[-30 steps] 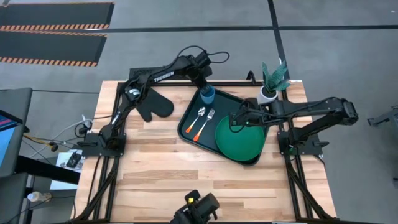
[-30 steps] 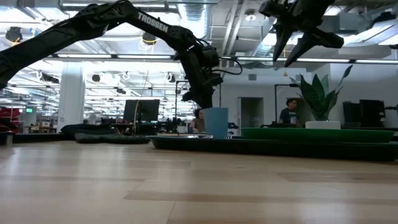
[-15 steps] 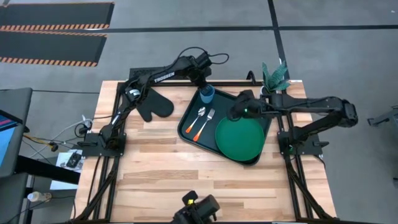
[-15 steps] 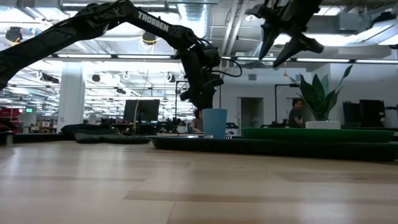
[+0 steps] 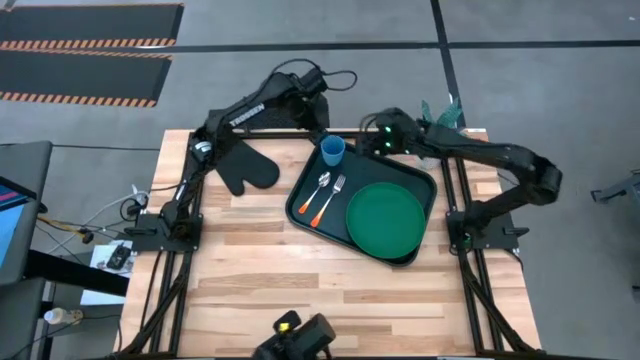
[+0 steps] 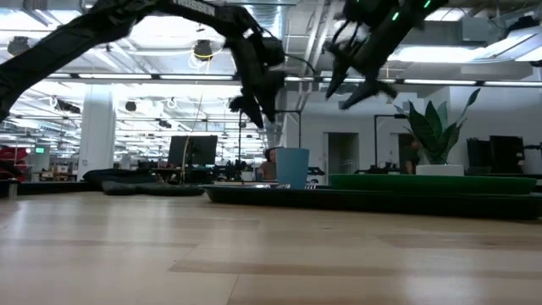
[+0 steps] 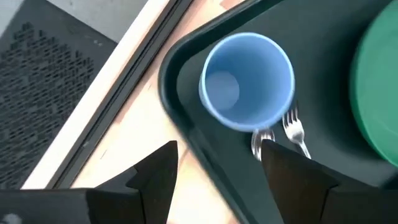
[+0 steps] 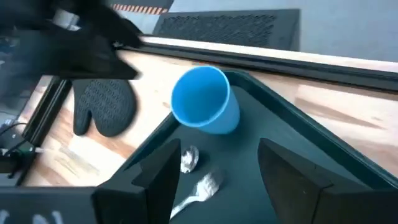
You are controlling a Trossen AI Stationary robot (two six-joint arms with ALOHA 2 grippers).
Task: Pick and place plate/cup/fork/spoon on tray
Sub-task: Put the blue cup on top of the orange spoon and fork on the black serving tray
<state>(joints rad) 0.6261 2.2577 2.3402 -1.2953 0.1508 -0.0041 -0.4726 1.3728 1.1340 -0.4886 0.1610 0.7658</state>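
Observation:
The dark tray lies on the table's right half. On it the blue cup stands upright on its base in the far left corner, and the green plate lies flat on the right part. The spoon and fork lie side by side between them. My left gripper hangs open above and just beyond the cup, touching nothing. My right gripper hovers open over the tray's far edge, to the right of the cup.
A black oven mitt lies left of the tray. A potted plant stands at the far right corner behind my right arm. Black control grips show at the near edge. The table's near half is bare wood.
My left gripper has opened, let go of the cup and risen toward the far edge; the cup stays upright on the tray. My right gripper has left the spot over the plate's far rim and swung toward the far edge, turning toward the cup.

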